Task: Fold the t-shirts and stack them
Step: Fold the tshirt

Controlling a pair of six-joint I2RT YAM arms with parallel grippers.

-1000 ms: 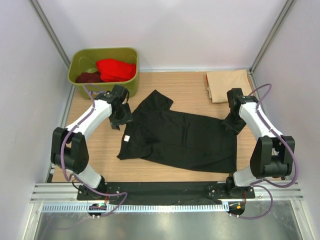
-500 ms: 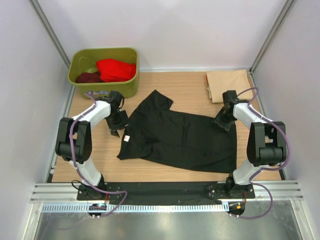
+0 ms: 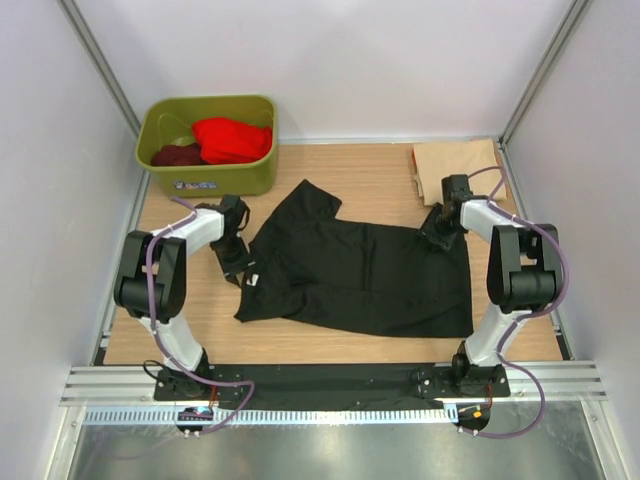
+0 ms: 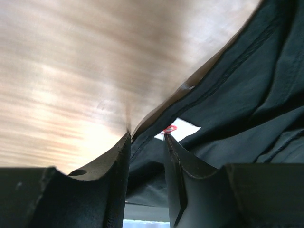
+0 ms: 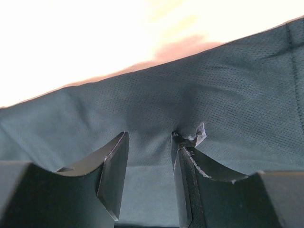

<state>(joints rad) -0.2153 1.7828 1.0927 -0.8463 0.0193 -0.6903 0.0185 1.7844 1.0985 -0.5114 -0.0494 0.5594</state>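
A red cloth t-shirt [image 3: 232, 140] and a maroon cloth t-shirt [image 3: 175, 155] wait in the olive-green plastic tub [image 3: 150, 130] at the wooden table's [image 3: 370, 180] far-left corner. The left gripper [image 4: 146, 135], jaws narrow, straddles the collar of the unfolded black cloth t-shirt [image 3: 360, 280] mid-table. The right gripper [image 5: 149, 135], half-closed, presses the shirt's far-right hem. I cannot tell if either holds. One folded beige cloth t-shirt [image 3: 455, 165] lies done in the far-right corner.
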